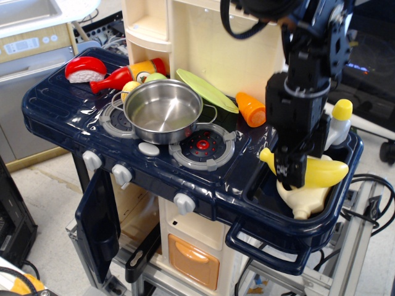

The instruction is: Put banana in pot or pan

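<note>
The yellow banana (327,173) lies across the sink at the right, on top of a cream jug (307,201). My gripper (294,176) has come down over the banana's middle. One dark finger stands in front of the banana and the other is hidden behind it, so the jaws straddle it and look open. The shiny steel pot (163,111) stands empty on the left burner of the toy stove, well to the left of the gripper.
A grey-white toy tap with a yellow top (337,125) stands in the sink's back corner. An orange carrot (252,109) and a light-green plate (207,90) lie between pot and sink. A red bottle (126,75) and a sushi toy (86,69) lie behind the pot.
</note>
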Controlling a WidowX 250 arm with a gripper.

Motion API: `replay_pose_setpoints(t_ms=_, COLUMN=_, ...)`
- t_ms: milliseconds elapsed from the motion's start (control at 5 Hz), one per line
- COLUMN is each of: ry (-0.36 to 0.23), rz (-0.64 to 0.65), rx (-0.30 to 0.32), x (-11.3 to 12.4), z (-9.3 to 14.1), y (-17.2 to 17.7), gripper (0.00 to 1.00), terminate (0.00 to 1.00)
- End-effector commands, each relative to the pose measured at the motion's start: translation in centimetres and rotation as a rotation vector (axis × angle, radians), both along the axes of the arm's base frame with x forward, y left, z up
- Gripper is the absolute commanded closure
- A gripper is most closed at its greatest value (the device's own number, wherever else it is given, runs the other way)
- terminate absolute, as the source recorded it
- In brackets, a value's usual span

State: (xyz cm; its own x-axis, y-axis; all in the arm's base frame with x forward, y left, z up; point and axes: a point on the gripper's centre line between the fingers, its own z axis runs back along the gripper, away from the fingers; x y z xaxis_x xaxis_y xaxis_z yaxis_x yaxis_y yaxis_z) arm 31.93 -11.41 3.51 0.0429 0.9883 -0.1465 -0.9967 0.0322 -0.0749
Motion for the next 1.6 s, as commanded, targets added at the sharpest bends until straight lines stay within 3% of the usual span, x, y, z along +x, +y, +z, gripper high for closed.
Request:
replay_pose_setpoints(t_ms=0, ry=-0.04, rz=0.027, rx=-0.029, x=1.7, z=0.0, y=0.0, gripper=0.0, terminate=0.0)
replay_pose_setpoints(t_ms=200, ry=-0.043, rz=0.037, rx=-0.013, x=1.7, z=-0.2, y=0.0, gripper=1.0, terminate=0.0)
replay_pose_setpoints(t_ms=400, ry=-0.02, rz=0.039, rx=0.028, x=1.7, z=0.5, y=0.1, gripper=1.0, terminate=0.0)
replay_pose_setpoints(t_ms=600, ry=0.079, rz=-0.029, rx=0.186, x=0.1, z=4.5, y=3.7, gripper=1.0, terminate=0.0)
replay_pose_setpoints(t_ms=800, ry=0.109, rz=-0.101, rx=0.363, x=-1.1, z=6.1, y=7.6, gripper=1.0, terminate=0.0)
replay_pose_setpoints(t_ms=1000, ry=0.12, rz=-0.157, rx=0.418, x=-1.6, z=7.9, y=12.4, gripper=1.0, terminate=0.0)
replay_pose_setpoints(t_ms=1400, ry=0.117, rz=-0.124, rx=0.486, x=0.1, z=8.8, y=21.5, gripper=1.0, terminate=0.0)
